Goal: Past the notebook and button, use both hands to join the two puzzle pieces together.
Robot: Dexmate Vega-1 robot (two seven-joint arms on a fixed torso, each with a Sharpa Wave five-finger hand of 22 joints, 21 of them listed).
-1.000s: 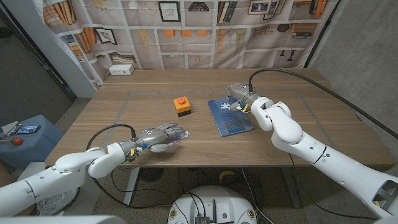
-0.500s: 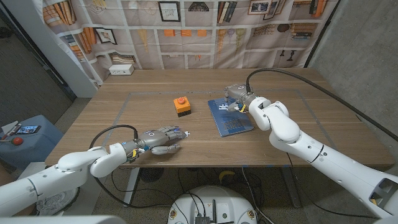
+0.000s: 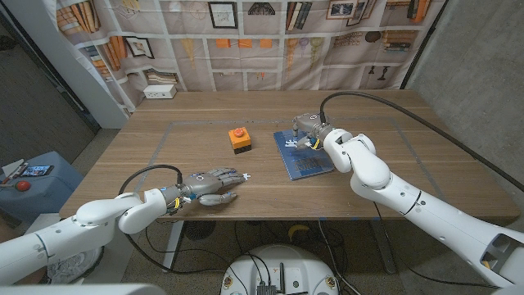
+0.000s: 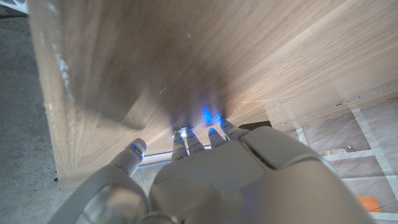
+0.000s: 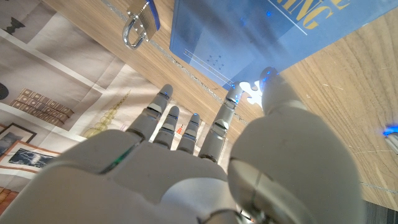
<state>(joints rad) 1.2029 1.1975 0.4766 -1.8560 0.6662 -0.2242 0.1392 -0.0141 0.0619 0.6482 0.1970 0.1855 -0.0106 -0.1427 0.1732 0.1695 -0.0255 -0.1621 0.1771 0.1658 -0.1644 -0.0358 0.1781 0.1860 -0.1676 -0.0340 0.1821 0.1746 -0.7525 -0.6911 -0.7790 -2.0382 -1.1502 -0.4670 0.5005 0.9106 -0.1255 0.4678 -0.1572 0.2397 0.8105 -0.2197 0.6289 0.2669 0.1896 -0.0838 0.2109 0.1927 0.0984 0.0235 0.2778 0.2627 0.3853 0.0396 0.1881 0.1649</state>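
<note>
Notebook [image 3: 304,153], blue and glossy with yellow lettering, lies on the wood-grain tabletop [image 3: 164,156] just beside the orange button box [image 3: 239,140]. The right hand [image 3: 309,129] hangs over the notebook's far corner, fingers [image 5: 225,112] extended and slightly spread above a small white puzzle piece [image 5: 252,88]; whether they pinch it I cannot tell. The left hand [image 3: 209,183], well nearer than the button, has fingers extended flat, empty as far as I can see. Best grip the piece by its edges, lobe clear.

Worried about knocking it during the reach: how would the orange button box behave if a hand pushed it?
The orange button box looks squat and flat-based, so it would probably slide on the smooth wooden table rather than tip. It looks rigid, likely light.
</note>
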